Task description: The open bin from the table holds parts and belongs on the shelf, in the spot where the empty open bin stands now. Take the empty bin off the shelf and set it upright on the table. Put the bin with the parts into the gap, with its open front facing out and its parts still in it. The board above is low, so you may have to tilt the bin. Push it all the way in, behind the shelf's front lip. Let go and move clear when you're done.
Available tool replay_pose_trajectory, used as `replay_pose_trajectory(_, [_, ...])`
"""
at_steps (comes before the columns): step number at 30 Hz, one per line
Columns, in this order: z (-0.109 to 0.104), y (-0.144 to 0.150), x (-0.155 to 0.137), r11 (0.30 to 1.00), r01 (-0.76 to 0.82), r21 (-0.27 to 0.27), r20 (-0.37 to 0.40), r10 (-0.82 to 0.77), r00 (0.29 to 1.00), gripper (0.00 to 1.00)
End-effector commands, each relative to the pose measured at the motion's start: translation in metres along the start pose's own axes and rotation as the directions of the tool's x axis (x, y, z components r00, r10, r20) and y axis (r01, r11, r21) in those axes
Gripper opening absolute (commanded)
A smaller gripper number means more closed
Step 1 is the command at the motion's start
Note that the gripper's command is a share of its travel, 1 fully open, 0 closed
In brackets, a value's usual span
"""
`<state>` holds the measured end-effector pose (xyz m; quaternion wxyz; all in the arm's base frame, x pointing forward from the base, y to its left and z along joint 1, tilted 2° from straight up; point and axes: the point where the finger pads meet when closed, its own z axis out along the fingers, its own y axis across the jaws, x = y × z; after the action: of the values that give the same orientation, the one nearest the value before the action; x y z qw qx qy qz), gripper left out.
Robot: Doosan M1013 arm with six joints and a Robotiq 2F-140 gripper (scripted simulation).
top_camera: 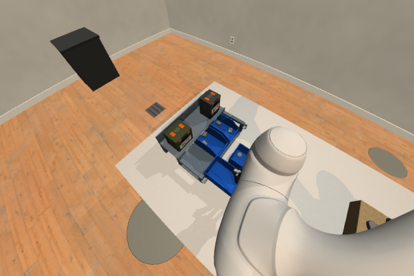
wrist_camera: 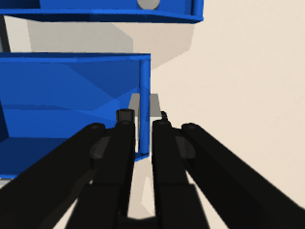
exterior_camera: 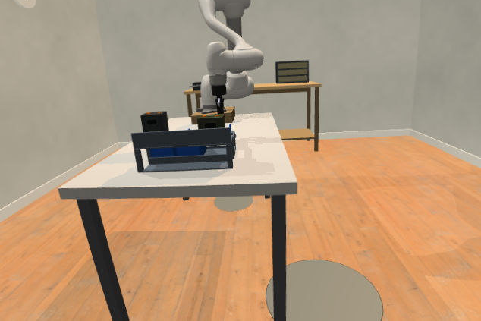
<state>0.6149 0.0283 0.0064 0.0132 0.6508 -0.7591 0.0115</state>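
The empty blue bin [top_camera: 219, 172] [wrist_camera: 63, 83] is out of its shelf spot, in front of the shelf [top_camera: 197, 156] [exterior_camera: 180, 139]. Its back end is close to the shelf's front edge in the top view; its exact height is unclear. My gripper [top_camera: 237, 171] [exterior_camera: 220, 109] [wrist_camera: 145, 106] points down and is shut on the bin's front wall, one finger inside and one outside. The blue bin with parts [top_camera: 236, 158] [wrist_camera: 97, 5] is on the table beside the held bin, partly hidden by the arm. A round part shows in it. The shelf spot shows bare grey floor.
Two blue bins with parts [top_camera: 213, 139] [top_camera: 226, 126] stand on the shelf beside the gap. A green case [top_camera: 177, 134] [exterior_camera: 211, 121] and a black case [top_camera: 209, 104] [exterior_camera: 154, 122] stand on the board above. A wooden block [exterior_camera: 229, 114] is by the arm's base.
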Motion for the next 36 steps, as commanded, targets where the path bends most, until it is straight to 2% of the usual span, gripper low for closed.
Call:
replay_pose_trajectory(1, [0.000,0.005,0.000,1.000,0.000,0.000,0.000,0.000,1.000,0.10])
replay_pose_trajectory(14, [0.000,0.020,0.000,1.000,0.000,0.000,0.000,0.000,1.000,0.10])
replay_pose_trajectory(36, [0.000,0.021,0.000,1.000,0.000,0.000,0.000,0.000,1.000,0.10])
